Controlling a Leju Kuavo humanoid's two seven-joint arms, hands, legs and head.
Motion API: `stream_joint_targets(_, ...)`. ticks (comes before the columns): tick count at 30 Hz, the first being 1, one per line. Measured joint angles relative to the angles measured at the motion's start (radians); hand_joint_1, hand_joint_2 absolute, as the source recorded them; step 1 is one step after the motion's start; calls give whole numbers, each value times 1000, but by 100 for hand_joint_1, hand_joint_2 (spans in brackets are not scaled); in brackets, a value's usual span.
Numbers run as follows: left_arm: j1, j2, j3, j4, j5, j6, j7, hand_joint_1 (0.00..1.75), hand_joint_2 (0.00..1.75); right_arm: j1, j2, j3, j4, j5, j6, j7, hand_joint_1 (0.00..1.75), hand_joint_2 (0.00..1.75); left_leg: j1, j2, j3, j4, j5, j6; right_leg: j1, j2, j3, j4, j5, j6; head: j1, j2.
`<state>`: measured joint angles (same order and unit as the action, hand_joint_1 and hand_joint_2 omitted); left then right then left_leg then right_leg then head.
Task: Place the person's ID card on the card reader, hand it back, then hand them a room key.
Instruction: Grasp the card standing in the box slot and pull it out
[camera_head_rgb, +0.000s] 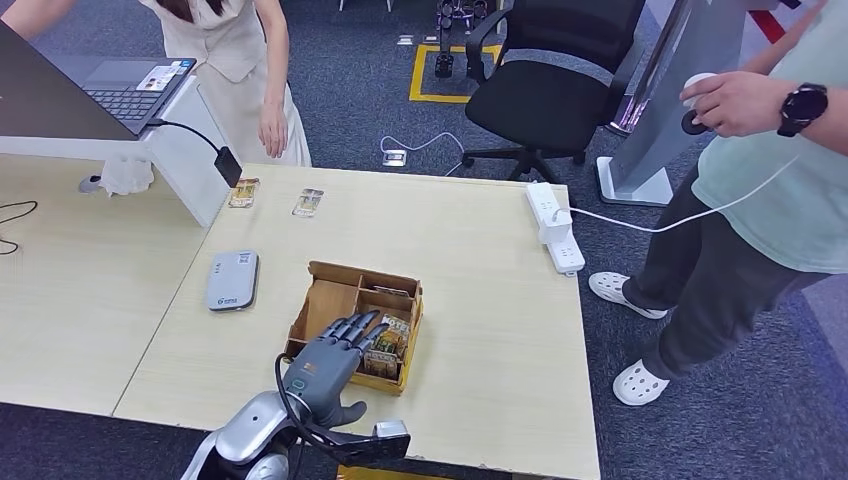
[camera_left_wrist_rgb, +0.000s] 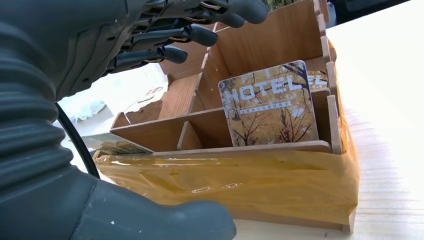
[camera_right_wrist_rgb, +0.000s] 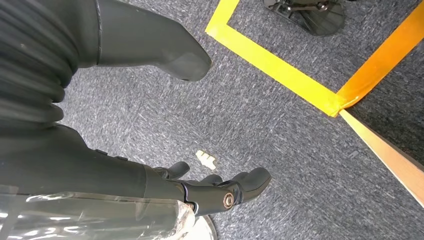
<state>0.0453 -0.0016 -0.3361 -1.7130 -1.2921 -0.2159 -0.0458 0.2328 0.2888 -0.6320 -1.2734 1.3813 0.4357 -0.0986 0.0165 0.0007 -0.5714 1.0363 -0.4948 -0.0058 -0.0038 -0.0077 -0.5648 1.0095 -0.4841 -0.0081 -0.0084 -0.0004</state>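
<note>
Left hand (camera_head_rgb: 335, 358) is held over the wooden box (camera_head_rgb: 330, 282) at lower centre of the head view, fingers spread and nothing gripped. Room key cards (camera_left_wrist_rgb: 270, 105) are stood upright in the box's right-hand compartments, just beyond and below the fingertips (camera_head_rgb: 372, 322), faces toward the wrist. Right hand (camera_right_wrist_rgb: 220, 192) is hung low over the carpet, loosely apart, far less well placed. Card reader (camera_head_rgb: 232, 280) is seen left of the box.

Your head view looks forward and down from high on the body over the bench (camera_head_rgb: 480, 260). Your left wrist view sits close behind the left robot hand (camera_left_wrist_rgb: 165, 35), facing the wooden box (camera_left_wrist_rgb: 280, 45) just ahead of its fingers; the head view shares this box (camera_head_rgb: 345, 275). Your right wrist view faces the carpet floor (camera_right_wrist_rgb: 280, 130) beyond the right robot hand (camera_right_wrist_rgb: 220, 192).
</note>
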Motion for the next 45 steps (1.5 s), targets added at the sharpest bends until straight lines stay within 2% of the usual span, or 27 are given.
stream_joint_targets(32,-1,-8,0,20,0,2,0,0,175,0,0,0,0,-3,4,0,0,175,0,0,0,0,0,0,0,0,1,0,0,0,0,0)
stream_joint_targets(33,-1,-8,0,20,0,2,0,27,175,0,0,0,0,-4,4,0,0,175,0,0,0,0,0,0,0,0,1,0,0,0,0,0)
stream_joint_targets(36,-2,-8,0,20,0,3,0,151,175,0,0,0,0,-6,4,0,0,175,0,0,0,0,0,0,0,0,1,0,0,0,0,0)
stream_joint_targets(37,-2,-8,0,20,0,3,0,166,175,0,0,0,0,-6,4,0,0,175,0,0,0,0,0,0,0,0,1,0,0,0,0,0)
stream_joint_targets(41,-3,-8,0,23,0,3,-1,174,175,0,0,0,0,-9,4,0,0,175,0,0,0,0,0,0,0,0,1,0,0,0,0,0)
stream_joint_targets(45,-7,-8,0,24,2,4,-2,175,175,0,0,1,0,-11,4,0,0,175,0,0,1,0,0,0,0,0,1,0,0,0,0,0)
